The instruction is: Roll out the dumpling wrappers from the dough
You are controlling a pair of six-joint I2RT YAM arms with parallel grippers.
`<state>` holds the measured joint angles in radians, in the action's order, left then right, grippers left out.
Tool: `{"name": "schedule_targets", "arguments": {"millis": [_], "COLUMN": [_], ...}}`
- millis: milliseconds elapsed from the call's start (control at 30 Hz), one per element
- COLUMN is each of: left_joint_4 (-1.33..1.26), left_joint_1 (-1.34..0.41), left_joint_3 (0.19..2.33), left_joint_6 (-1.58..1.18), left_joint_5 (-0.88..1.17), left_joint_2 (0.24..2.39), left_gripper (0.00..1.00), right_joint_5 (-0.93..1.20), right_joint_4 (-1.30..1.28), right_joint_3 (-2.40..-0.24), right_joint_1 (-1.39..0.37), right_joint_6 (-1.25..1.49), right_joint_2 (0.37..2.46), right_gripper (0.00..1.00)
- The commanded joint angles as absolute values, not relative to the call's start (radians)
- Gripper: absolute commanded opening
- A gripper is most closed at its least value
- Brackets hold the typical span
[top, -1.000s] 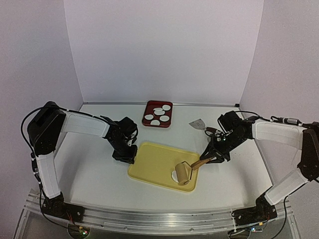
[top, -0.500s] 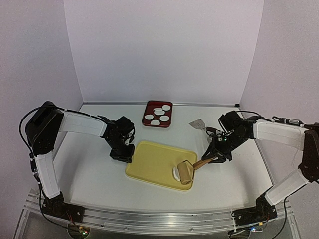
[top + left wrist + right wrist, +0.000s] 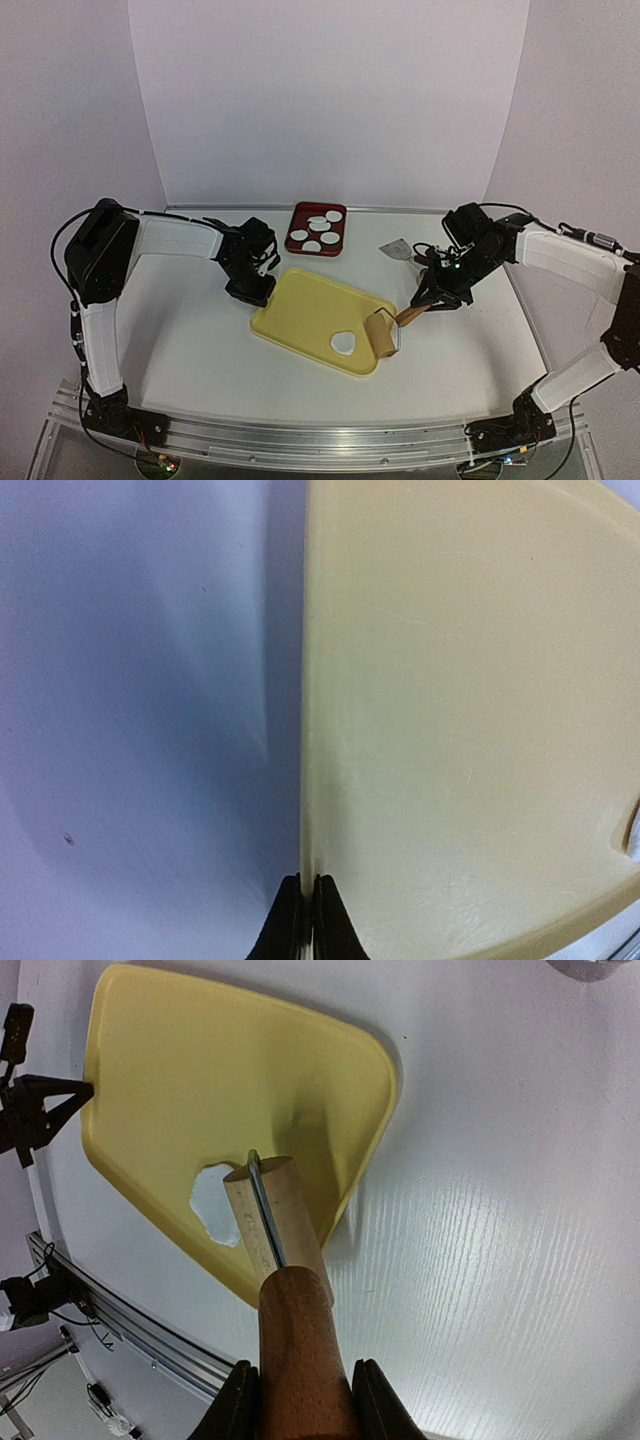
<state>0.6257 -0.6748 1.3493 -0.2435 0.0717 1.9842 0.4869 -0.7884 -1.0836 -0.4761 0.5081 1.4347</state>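
The yellow board [image 3: 310,315] lies mid-table, turned at an angle. A flattened white patch of dough [image 3: 346,343] sits near its front right corner; it also shows in the right wrist view [image 3: 213,1205]. My right gripper [image 3: 432,297] is shut on the wooden handle of the roller [image 3: 292,1345], whose drum [image 3: 381,332] rests at the board's right edge, just right of the dough. My left gripper [image 3: 256,291] is shut on the board's left rim [image 3: 308,780]. Several round white dumpling wrappers [image 3: 314,235] lie in the red tray [image 3: 297,217] at the back.
A metal scraper [image 3: 397,247] lies on the table behind my right gripper. The table's near edge has an aluminium rail [image 3: 300,435]. White walls close in the back and both sides.
The roller has rolled right, off the dough, which now lies uncovered. The left gripper has swung the board's left end toward the back, so the board lies more tilted.
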Motion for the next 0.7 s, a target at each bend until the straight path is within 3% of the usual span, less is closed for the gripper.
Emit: {"name": "schedule_targets", "arguments": {"millis": [0, 267, 467, 667], "left_joint_4": [0.663, 0.665, 0.667, 0.663], "left_joint_1": [-0.648, -0.647, -0.646, -0.646], "left_joint_3": [1.429, 1.486, 1.430, 1.291], "left_joint_6": [-0.089, -0.167, -0.371, -0.573], "left_joint_5": [-0.025, 0.047, 0.076, 0.136], "left_joint_2": [2.034, 2.048, 1.950, 1.850], "left_gripper": [0.04, 0.29, 0.56, 0.62], "right_joint_5": [0.551, 0.606, 0.605, 0.596], "right_joint_4": [-0.838, -0.836, -0.826, -0.826], "right_joint_3": [-1.178, -1.241, -1.333, -1.381], "right_joint_1": [-0.500, -0.552, -0.576, -0.602], "right_joint_6": [0.413, 0.394, 0.376, 0.346], "right_joint_2": [1.390, 1.442, 1.544, 1.646], "right_gripper": [0.00, 0.00, 0.00, 0.00]}}
